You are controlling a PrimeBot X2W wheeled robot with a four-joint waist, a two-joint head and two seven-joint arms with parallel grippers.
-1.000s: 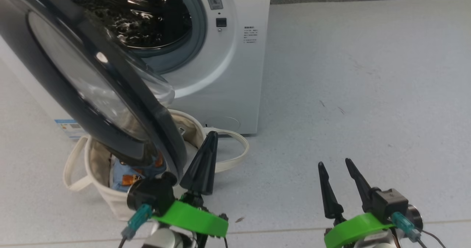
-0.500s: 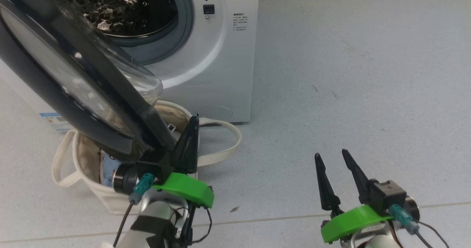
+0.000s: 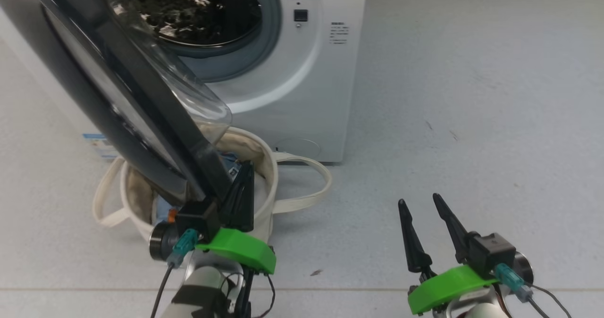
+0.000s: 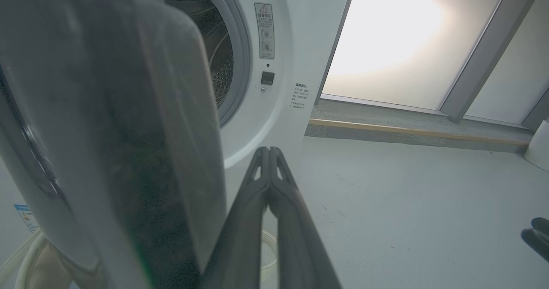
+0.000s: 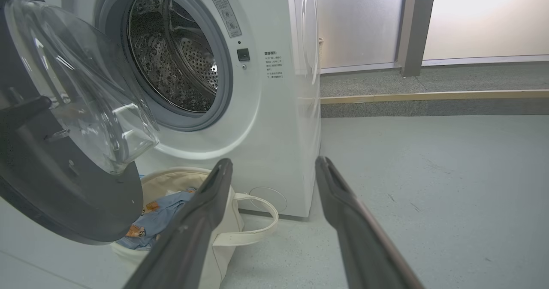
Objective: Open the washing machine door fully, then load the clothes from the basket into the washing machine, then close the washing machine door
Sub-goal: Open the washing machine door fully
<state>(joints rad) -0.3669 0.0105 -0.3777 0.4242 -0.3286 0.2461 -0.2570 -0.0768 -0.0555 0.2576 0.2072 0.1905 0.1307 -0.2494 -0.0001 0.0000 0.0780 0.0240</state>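
Note:
The washing machine point(image 3: 325, 82) stands with its steel drum point(image 5: 176, 53) exposed. Its black-rimmed door point(image 3: 94, 101) hangs open to the left, the clear glass bulge point(image 5: 81, 83) facing the drum. The cream basket point(image 3: 265, 160) sits on the floor under the door's lower edge. The light-blue bear-print clothes point(image 5: 156, 215) lie inside it. My left gripper point(image 3: 243, 172) is shut with nothing in it, its fingers right beside the door's inner edge point(image 4: 188, 160) above the basket. My right gripper point(image 3: 419, 200) stands open and empty over bare floor to the right, well apart from the machine.
The grey floor point(image 3: 472, 96) stretches to the right of the washer. A raised ledge with a wooden strip point(image 5: 429, 96) and frosted window panels point(image 5: 480, 14) lie behind it. One basket handle point(image 3: 311, 186) loops out over the floor towards my right side.
The head camera has shifted, so the whole picture slid. My left gripper has moved in close against the door's lower edge. The right gripper has stayed open in place.

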